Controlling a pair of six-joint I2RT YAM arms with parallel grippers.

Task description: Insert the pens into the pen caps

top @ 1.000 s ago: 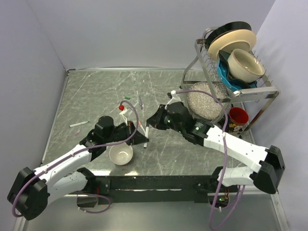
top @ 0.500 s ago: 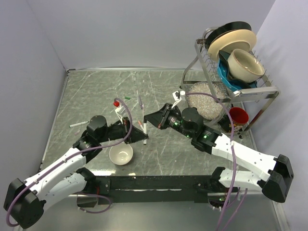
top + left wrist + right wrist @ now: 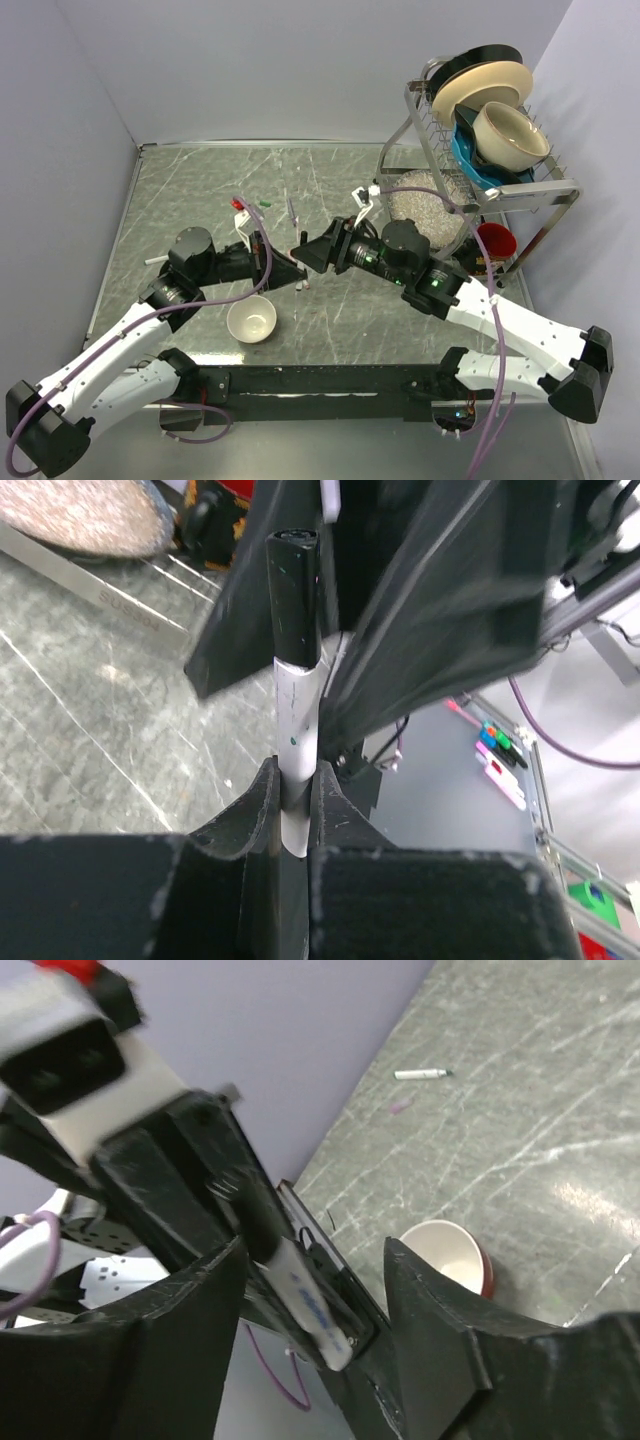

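My left gripper (image 3: 295,775) is shut on a white pen (image 3: 297,710) that stands up from its jaws, with a black pen cap (image 3: 295,590) on its upper end. My right gripper (image 3: 315,1260) is open, its fingers on either side of that pen (image 3: 305,1300) and its black cap (image 3: 258,1215). From above, the two grippers (image 3: 288,270) (image 3: 305,255) meet tip to tip at mid-table. A second pen (image 3: 292,212) and a green cap (image 3: 265,204) lie behind them. Another pen (image 3: 155,261) lies at the left.
A white bowl (image 3: 251,320) sits near the front edge, just under the left arm. At the right stand a dish rack (image 3: 480,150) with plates and bowls, a clear bowl of white grains (image 3: 425,210) and a red cup (image 3: 494,240).
My right gripper's jaws have opened and let go around the capped pen. Both grippers rose; the left stays shut on the pen.
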